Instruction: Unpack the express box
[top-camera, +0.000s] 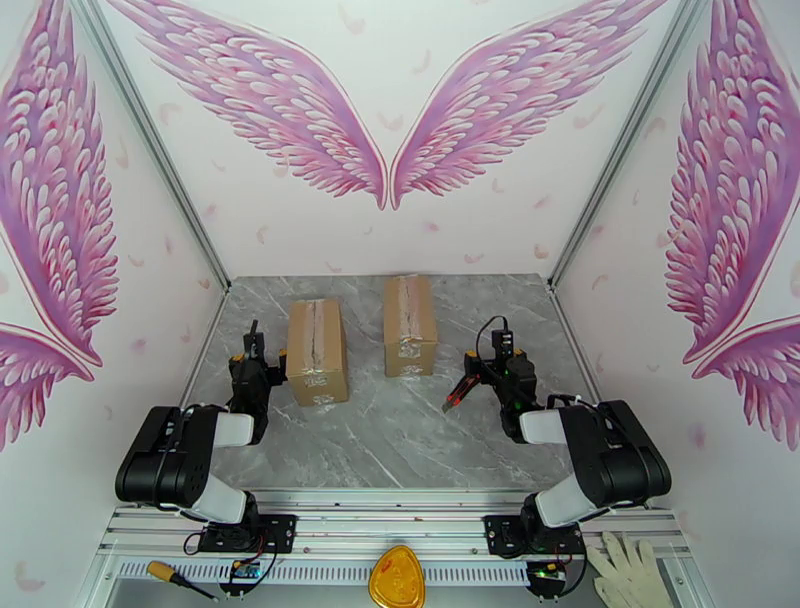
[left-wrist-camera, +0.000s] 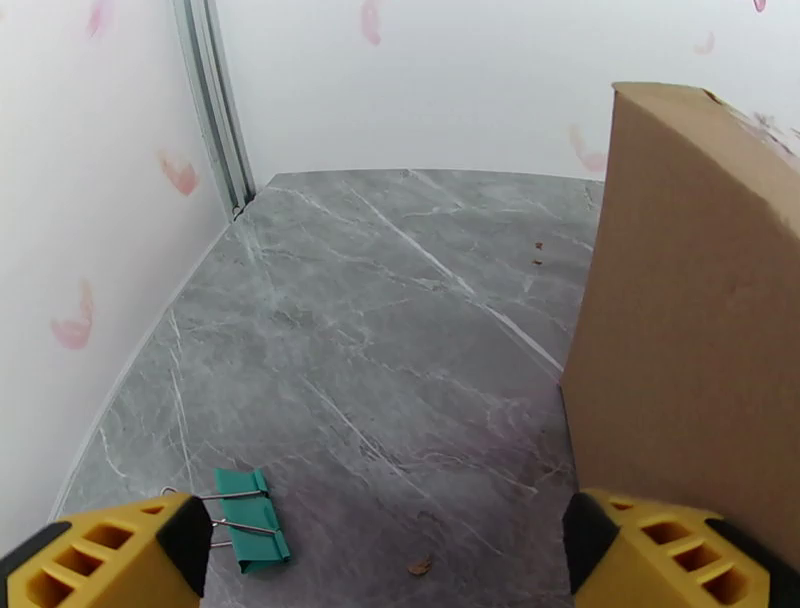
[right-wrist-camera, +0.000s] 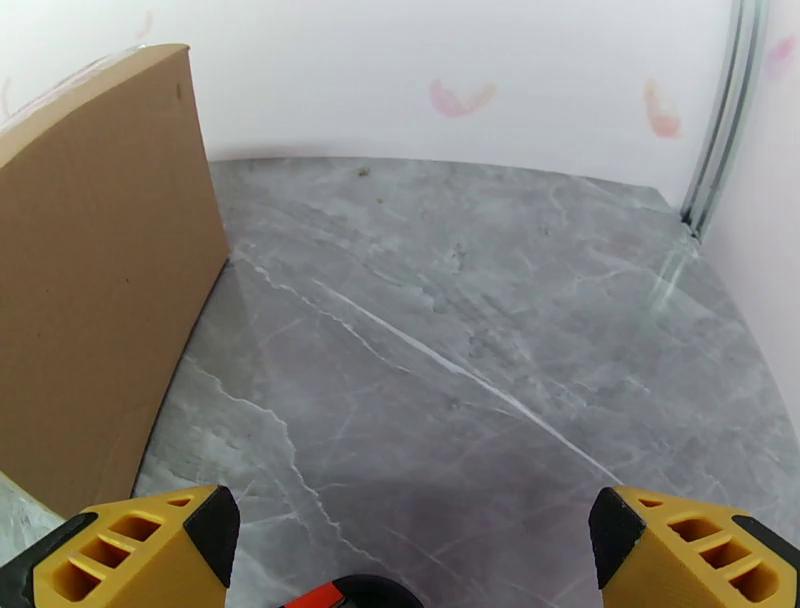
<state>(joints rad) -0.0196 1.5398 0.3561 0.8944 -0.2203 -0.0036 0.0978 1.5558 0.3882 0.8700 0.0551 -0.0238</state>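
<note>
Two brown cardboard express boxes, taped along their tops, stand on the grey marble table: the left box and the right box. My left gripper sits low just left of the left box, open, with nothing between its yellow fingers. That box's side wall rises close against the right finger. My right gripper hovers right of the right box, open and empty. In the right wrist view that box stands apart to the left.
A green binder clip lies on the table by my left finger. A red-and-black tool lies on the table by my right gripper. Side walls close in both flanks. A screwdriver, a yellow pad and a white glove lie on the front rail.
</note>
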